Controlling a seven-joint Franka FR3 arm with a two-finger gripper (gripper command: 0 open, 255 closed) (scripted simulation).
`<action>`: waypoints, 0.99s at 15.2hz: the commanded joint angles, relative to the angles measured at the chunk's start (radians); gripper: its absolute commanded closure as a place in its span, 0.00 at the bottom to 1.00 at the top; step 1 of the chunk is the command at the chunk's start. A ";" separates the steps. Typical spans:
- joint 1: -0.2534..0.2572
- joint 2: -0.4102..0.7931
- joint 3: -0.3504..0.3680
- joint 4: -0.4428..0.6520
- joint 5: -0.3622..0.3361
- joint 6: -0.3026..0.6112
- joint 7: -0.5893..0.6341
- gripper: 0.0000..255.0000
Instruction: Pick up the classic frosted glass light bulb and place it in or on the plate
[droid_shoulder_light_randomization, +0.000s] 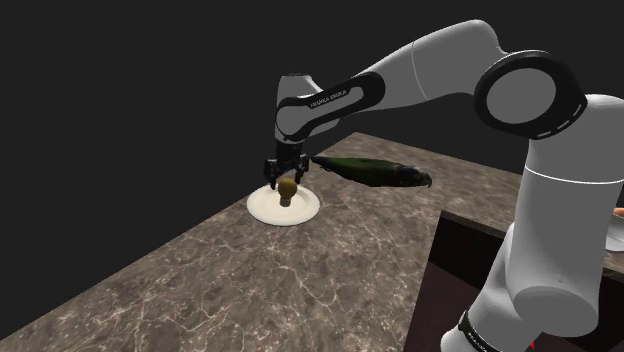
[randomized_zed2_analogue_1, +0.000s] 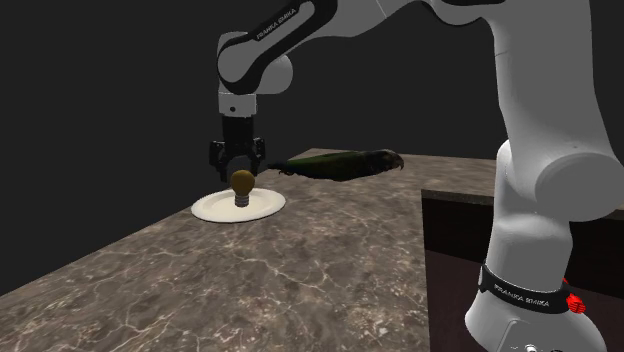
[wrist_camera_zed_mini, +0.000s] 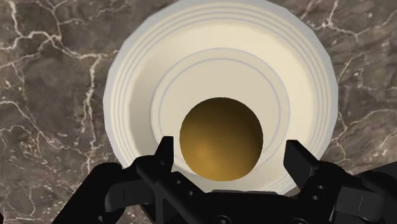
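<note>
A golden-brown light bulb (droid_shoulder_light_randomization: 287, 188) (randomized_zed2_analogue_1: 241, 183) (wrist_camera_zed_mini: 221, 138) stands upright, round end up, with its screw base on a cream-white plate (droid_shoulder_light_randomization: 262, 208) (randomized_zed2_analogue_1: 210, 211) (wrist_camera_zed_mini: 127, 83). The plate rests on the brown marbled counter (droid_shoulder_light_randomization: 200, 280). My black gripper (droid_shoulder_light_randomization: 287, 178) (randomized_zed2_analogue_1: 240, 168) (wrist_camera_zed_mini: 229, 151) hangs straight above the bulb and is open. Its fingers (wrist_camera_zed_mini: 167, 153) stand on either side of the bulb's round top, and a narrow strip of plate shows between each finger and the glass.
A dark green bird-like figure (droid_shoulder_light_randomization: 375, 172) (randomized_zed2_analogue_1: 340, 163) lies on the counter just behind the plate, close to the arm. The counter drops into a dark recess (droid_shoulder_light_randomization: 460, 255) (randomized_zed2_analogue_1: 455, 250) beside my white arm's base. Black surrounds the counter.
</note>
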 joint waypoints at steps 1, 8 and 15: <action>0.000 0.000 0.000 0.000 0.000 0.000 0.000 0.00; 0.001 -0.048 -0.001 0.064 -0.004 -0.113 0.002 0.00; 0.001 -0.048 -0.001 0.064 -0.004 -0.113 0.002 0.00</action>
